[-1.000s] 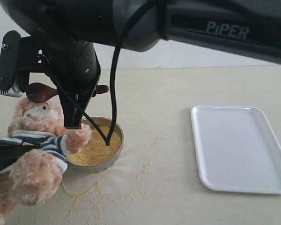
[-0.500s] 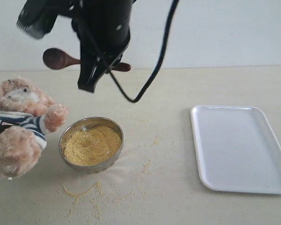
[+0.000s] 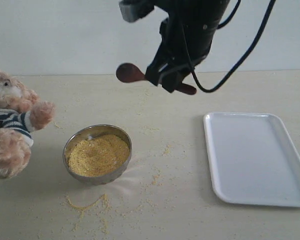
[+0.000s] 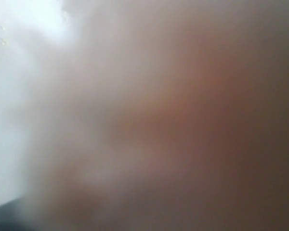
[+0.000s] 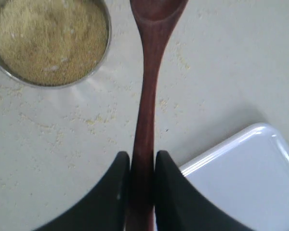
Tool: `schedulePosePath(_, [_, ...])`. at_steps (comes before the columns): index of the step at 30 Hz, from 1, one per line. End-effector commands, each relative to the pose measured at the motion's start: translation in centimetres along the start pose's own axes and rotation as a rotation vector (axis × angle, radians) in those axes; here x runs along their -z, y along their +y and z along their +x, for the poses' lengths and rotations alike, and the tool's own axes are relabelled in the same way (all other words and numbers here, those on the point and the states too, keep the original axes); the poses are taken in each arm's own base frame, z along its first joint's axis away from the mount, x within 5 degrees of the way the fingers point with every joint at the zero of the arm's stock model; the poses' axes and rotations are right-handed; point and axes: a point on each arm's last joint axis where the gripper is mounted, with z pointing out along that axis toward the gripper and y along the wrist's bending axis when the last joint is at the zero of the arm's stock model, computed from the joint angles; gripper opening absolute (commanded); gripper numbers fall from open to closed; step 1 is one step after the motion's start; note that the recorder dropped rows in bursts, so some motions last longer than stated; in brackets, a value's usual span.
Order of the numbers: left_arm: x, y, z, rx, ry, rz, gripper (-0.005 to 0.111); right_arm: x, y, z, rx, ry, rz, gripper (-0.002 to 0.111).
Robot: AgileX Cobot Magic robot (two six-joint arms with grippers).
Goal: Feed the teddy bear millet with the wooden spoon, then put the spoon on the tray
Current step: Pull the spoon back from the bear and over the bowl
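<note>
The right claw (image 5: 142, 157) is clamped on the handle end of the wooden spoon (image 5: 148, 72), likely light, stiff and slippery

The exterior camera looks from low at the near side of the table (image 3: 165, 210), slightly down, with the steel bowl (image 3: 101, 179) at 7 o'clock and the tray (image 3: 255, 155) at 4 o'clock. The right wrist camera looks straight down from close, sharing both. The left wrist camera sees only near blur.
</note>
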Motion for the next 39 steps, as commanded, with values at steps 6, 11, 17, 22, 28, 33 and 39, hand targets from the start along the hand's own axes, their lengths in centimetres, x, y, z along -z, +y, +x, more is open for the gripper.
schedulePosePath(6, [0.1,-0.5,-0.6,-0.031,-0.045,0.043,0.005,-2.8,0.4,2.4,-0.008,0.018,-0.003,0.000])
schedulePosePath(11, [0.1,-0.6,-0.7,-0.034,-0.064,0.046,0.005,-3.1,0.5,2.6,-0.003,0.032,-0.009,0.000])
schedulePosePath(17, [0.1,-0.6,-0.7,-0.034,-0.064,0.046,0.005,-3.1,0.5,2.6,-0.003,0.032,-0.009,0.000])
schedulePosePath(22, [0.1,-0.6,-0.7,-0.034,-0.064,0.046,0.005,-3.1,0.8,2.5,-0.017,0.019,-0.040,0.000])
schedulePosePath(28, [0.1,-0.6,-0.7,-0.036,-0.060,0.046,0.005,-3.1,0.8,2.4,0.020,0.016,-0.045,0.000])
schedulePosePath(33, [0.1,-0.5,-0.6,-0.042,-0.046,0.043,0.005,-3.2,2.6,1.3,0.064,-0.041,-0.046,0.000])
schedulePosePath(39, [0.1,-0.5,-0.5,-0.035,-0.053,0.044,0.005,-3.3,5.0,-0.2,0.193,-0.118,0.023,0.000])
